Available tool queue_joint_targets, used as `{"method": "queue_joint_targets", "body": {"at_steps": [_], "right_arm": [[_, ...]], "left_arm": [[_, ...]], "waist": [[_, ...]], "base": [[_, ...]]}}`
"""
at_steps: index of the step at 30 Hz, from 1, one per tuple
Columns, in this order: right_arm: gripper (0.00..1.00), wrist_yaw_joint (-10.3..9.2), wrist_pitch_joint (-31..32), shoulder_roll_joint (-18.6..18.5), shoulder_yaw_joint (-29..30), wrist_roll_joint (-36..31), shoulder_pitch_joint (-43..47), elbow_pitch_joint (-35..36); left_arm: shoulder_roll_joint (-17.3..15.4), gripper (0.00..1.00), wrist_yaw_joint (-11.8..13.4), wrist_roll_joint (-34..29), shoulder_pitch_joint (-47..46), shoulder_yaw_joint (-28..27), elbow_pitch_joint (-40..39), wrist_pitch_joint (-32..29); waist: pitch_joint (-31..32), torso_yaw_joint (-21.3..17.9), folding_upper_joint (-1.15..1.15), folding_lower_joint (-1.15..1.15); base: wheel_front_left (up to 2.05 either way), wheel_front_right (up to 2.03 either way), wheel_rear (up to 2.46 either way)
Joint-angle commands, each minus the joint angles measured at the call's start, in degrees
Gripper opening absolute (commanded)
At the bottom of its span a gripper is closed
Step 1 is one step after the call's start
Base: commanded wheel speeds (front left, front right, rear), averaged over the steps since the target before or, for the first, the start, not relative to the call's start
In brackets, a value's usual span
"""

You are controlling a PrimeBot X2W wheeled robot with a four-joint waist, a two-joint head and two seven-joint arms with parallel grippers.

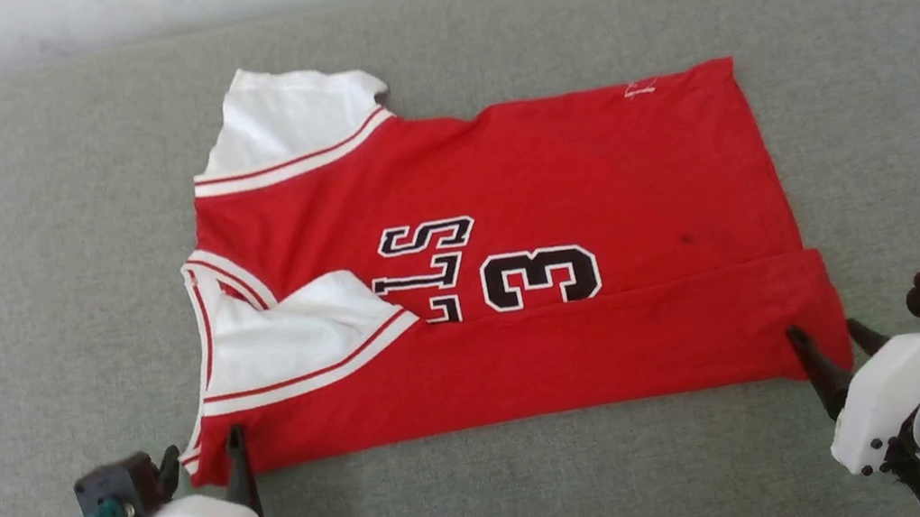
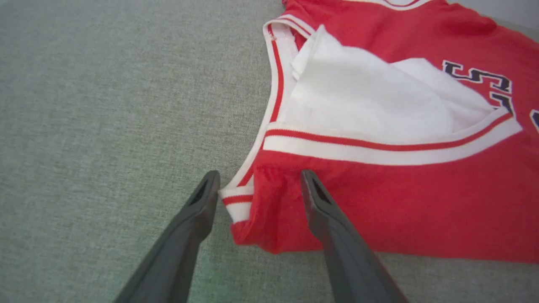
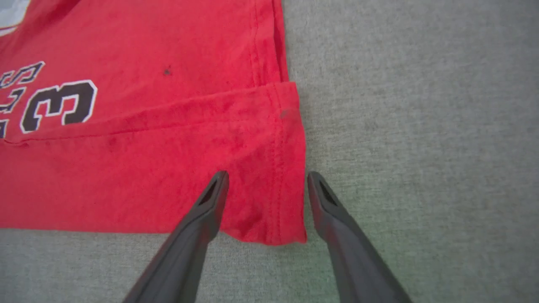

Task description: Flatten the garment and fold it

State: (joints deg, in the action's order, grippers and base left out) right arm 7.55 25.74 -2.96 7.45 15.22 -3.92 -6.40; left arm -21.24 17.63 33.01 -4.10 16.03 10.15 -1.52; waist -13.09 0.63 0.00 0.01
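Head view: garment (image 1: pixel 593 175) on grey surface (image 1: pixel 15 270)

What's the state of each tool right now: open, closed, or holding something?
Left tool: open, astride the garment at its near collar-end corner, gripping nothing.
Right tool: open, astride the near hem corner, gripping nothing.

The sort of place cannot be told for sure: a broad grey-green woven cloth surface (image 1: pixel 19 297), soft-looking like a cushion or padded worktop and rounded at its far left corner, meets a plain pale strip (image 1: pixel 68 16) beyond its far edge, indoors by the look.
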Motion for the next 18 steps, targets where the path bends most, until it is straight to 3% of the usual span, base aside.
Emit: {"method": "queue_joint_targets", "body": {"at_steps": [1,6,9,18], "right_arm": [[1.00,-0.06,-2.37,0.08,-0.04,0.04,0.70,0.57],[1.00,-0.06,-13.66,0.08,-1.06,-1.45,0.98,3.83],[1.00,-0.06,-20.71,0.08,-2.45,-2.37,0.58,5.30],[1.00,-0.06,-31.65,-2.15,-6.19,-3.58,-4.94,5.59]], "left_arm": [[-0.10,1.00,-0.80,-0.44,0.74,0.05,-0.25,1.87],[-2.31,1.00,-2.20,-4.56,-1.88,0.71,-2.31,8.04],[-3.95,1.00,-4.48,-6.57,-5.98,1.54,-3.31,10.21],[-7.93,1.00,-11.68,-8.62,-24.91,3.00,1.06,6.13]], "waist": [[1.79,-0.63,0.00,-0.01],[2.47,-1.09,0.00,-0.01],[1.79,-1.69,0.00,-0.01],[-6.08,-4.86,0.00,-0.01]], "base": [[0.00,0.00,0.00],[0.00,0.00,0.00],[0.00,0.00,0.00],[0.00,0.00,0.00]]}}
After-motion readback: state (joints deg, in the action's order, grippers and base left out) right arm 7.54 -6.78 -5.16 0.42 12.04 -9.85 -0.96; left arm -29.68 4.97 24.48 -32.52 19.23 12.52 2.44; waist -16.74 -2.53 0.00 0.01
